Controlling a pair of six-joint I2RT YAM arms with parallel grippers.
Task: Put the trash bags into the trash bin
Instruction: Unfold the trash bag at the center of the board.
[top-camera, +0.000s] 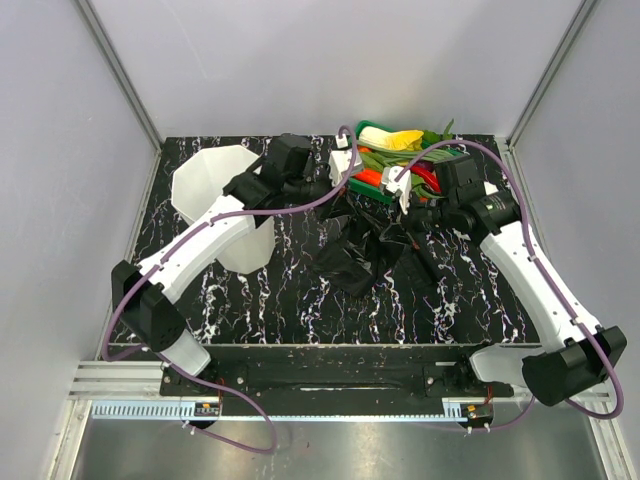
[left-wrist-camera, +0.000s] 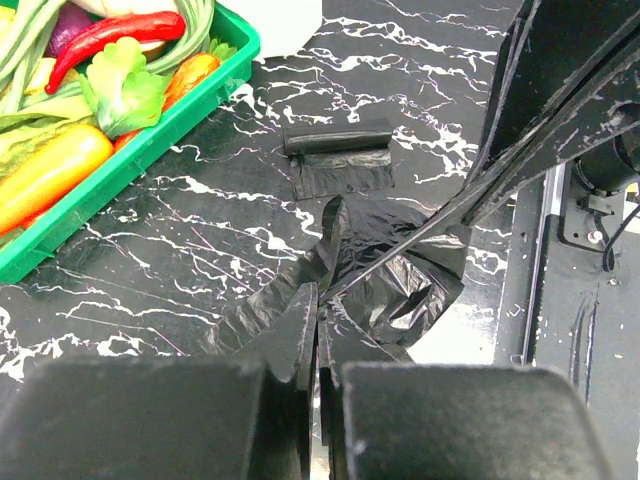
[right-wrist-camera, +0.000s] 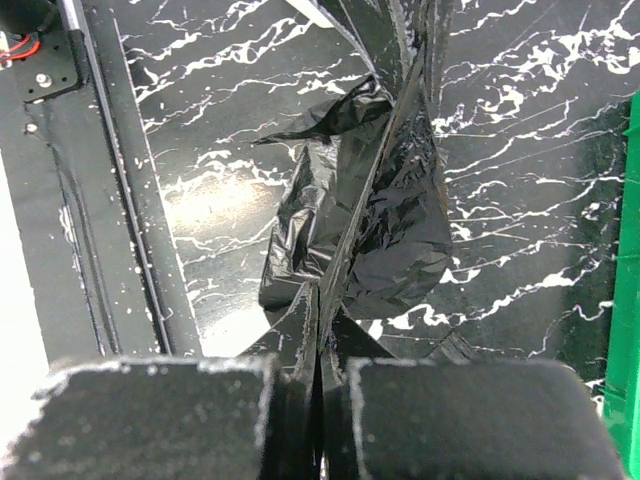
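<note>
**A:** Where is the bag relative to the grippers?

**B:** The bag (top-camera: 360, 250) is bunched up as a crinkled black sheet, hanging between the two grippers over the middle of the table (top-camera: 300, 300). The left gripper (top-camera: 340, 195) is close to the right gripper (top-camera: 410, 212), both holding it near its top. The bin (top-camera: 195, 180) stands well to the left, apart from the sheet. A second bag, a folded bundle (left-wrist-camera: 338, 150), lies flat on the table just beyond the sheet, near the green tray (left-wrist-camera: 140, 155) of vegetables (left-wrist-camera: 60, 170).

**A:** What is hard to read?

**B:** From above, black film, black fingers and dark table run together, so the fingertips are hard to separate there. I cannot tell whether the lower folds of the sheet touch the table. The left arm crosses the near side of the bin and covers part of its wall. The bundle cannot be picked out from above. The tray is cut off in both wrist views.

**A:** And the jaws?

**B:** Left wrist view: the left gripper (left-wrist-camera: 318, 300) has its fingers pressed together with film pinched between the tips, and the bag (left-wrist-camera: 400, 290) fans away from them. Right wrist view: the right gripper (right-wrist-camera: 320, 300) is likewise clamped on a pleat, with the bag (right-wrist-camera: 370, 210) stretching away from it.
</note>
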